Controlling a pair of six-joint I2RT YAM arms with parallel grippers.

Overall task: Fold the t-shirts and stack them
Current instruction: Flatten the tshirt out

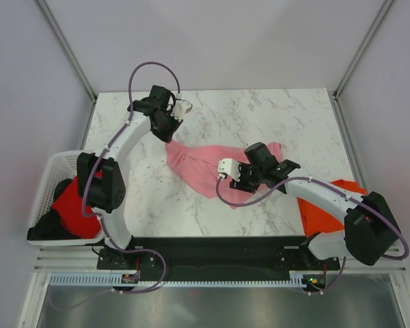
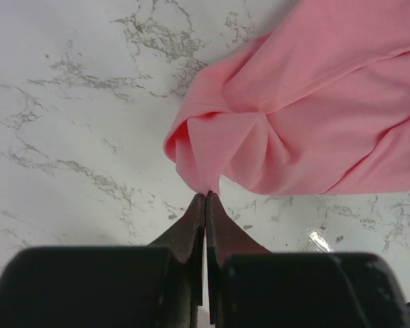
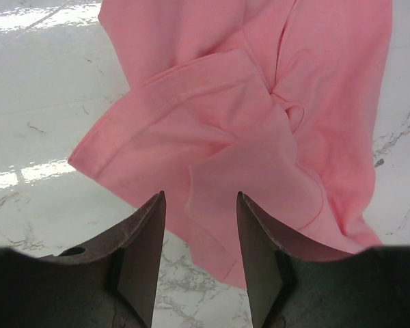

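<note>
the pink shirt lies crumpled mid-table, and the step in hand looks like spreading it flat before any fold. the left gripper is pinched tight on its far-left corner. the right gripper hangs spread over a stitched edge, holding nothing. next, i judge, the right must drop, nip that edge and draw away from the left. the red shirt sits in the basket at left (partly behind the arm). the orange shirt at right is half covered, and how many layers the left holds is unclear.
</note>
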